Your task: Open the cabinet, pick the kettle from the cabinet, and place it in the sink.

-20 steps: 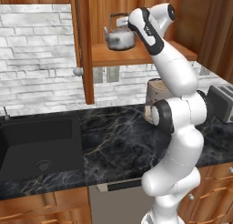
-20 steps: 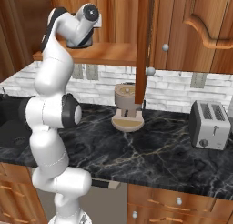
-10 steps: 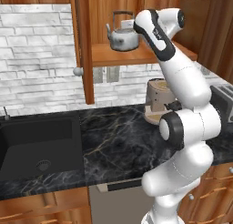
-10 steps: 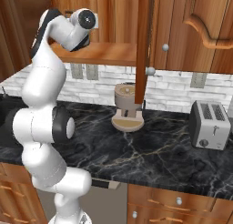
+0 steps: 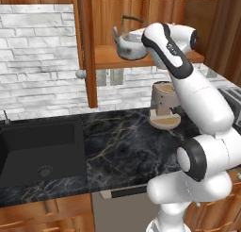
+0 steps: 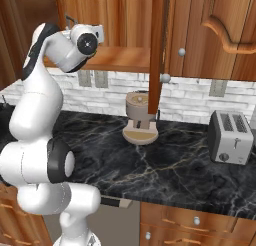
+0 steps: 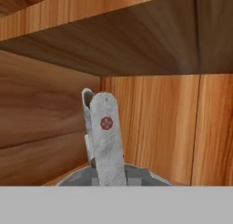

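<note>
The cabinet stands open, its left door swung out toward me. The silver kettle with its thin dark handle is at the front of the shelf. My forearm covers the kettle's right side and the fingers. In the hand view, my gripper is shut, its fingers closed on the kettle's handle just above its grey top, with wooden cabinet walls behind. The black sink lies low at the left, under the open door. In the right base view, the other open door shows edge-on.
A beige coffee machine stands on the black marble counter under the cabinet. A toaster sits at the right. The cabinet's other door is open too. Wooden lower cabinets run below.
The kettle has shifted slightly right and down along with my hand. The arm's elbow has swung out toward the right. The gripper has stayed shut.
</note>
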